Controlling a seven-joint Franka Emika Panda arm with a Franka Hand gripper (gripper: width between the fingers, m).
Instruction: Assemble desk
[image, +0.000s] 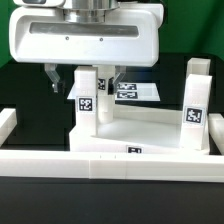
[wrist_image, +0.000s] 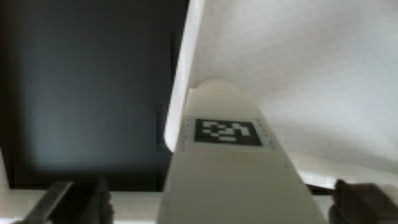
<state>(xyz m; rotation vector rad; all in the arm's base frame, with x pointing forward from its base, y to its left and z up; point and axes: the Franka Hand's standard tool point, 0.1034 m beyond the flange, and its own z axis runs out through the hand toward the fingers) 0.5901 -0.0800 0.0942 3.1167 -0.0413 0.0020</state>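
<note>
The white desk tabletop (image: 140, 135) lies flat against the front barrier, seen in the wrist view as the pale surface (wrist_image: 311, 80). Four white square legs stand upright on it: two at the exterior view's left corners (image: 88, 100) and two at the right corners (image: 195, 100), with tags. My gripper (image: 80, 78) hangs over the front left leg, one finger on each side of its top. In the wrist view this tagged leg (wrist_image: 224, 130) runs between my fingers (wrist_image: 80, 200), with a gap showing on both sides. The gripper (wrist_image: 222, 205) is open.
A long low white barrier wall (image: 110, 165) runs along the front and turns back at the exterior view's left (image: 6, 125). The marker board (image: 135, 90) lies flat behind the tabletop. The table surface around it is black.
</note>
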